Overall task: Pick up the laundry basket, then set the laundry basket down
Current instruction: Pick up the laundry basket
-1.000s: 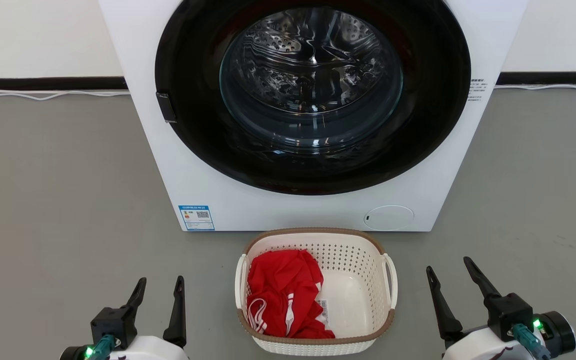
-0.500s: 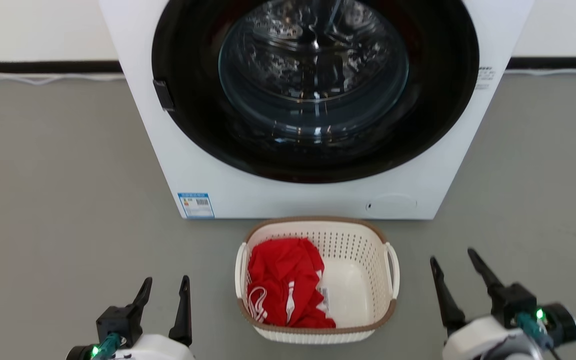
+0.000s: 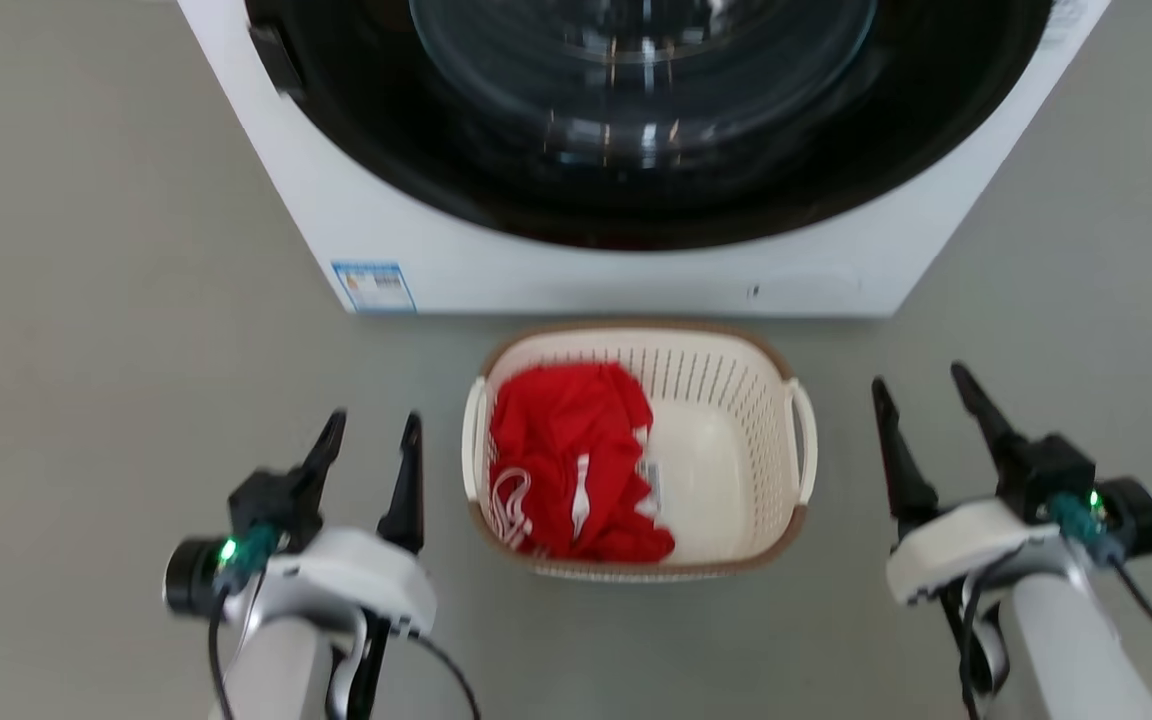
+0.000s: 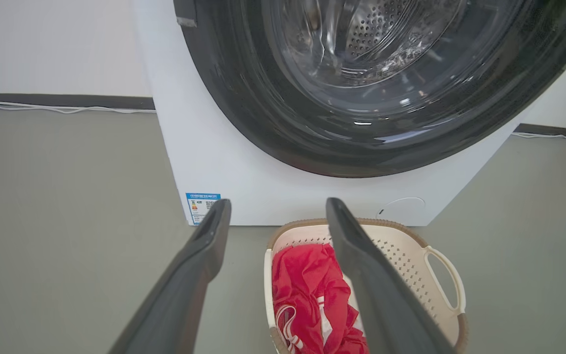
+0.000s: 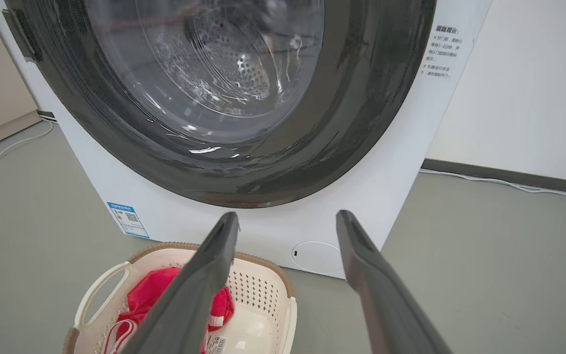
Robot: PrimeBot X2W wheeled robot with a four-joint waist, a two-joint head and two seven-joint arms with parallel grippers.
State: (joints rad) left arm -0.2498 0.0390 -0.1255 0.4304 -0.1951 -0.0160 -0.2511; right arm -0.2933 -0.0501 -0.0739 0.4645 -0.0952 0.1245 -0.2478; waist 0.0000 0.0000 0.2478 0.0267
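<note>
Basket (image 3: 711, 470) sits on the floor (image 3: 116, 300) just in front of the washer (image 3: 576, 270), centred under its door. Far rim is near the washer's front panel; can't tell if it touches. Red cloth (image 3: 561, 450) is piled in the robot-left half, the other half is bare. One white loop on each side: left handle (image 3: 476, 440), right handle (image 3: 804, 440).

Left hand (image 3: 374, 420) is released, fingers spread, empty. It sits out from the washer's left front corner, near the left handle but apart. Right hand (image 3: 918, 380) is also released and empty, out from the washer's right front corner, with a wider gap to the right handle. Both point toward the washer.

Pickup not started, by my read. Closing in on the handles looks like the next step.

Risks:
- The load is lopsided, so the basket could tip if one hand lifts first or the grips aren't level.
- The handles are thin, smooth loops, so fingers may slide off.
- The basket looks light, so a hand arriving early could shove it sideways before any grasp.
- A forward push would knock the far rim into the washer panel.

Room: open floor off both washer corners and on the side away from the washer. The only tight spot is between the far rim and the washer. Lifting up and away from the washer looks safest. Cable (image 4: 67, 109) runs along the wall beside the washer, well apart from the basket.
</note>
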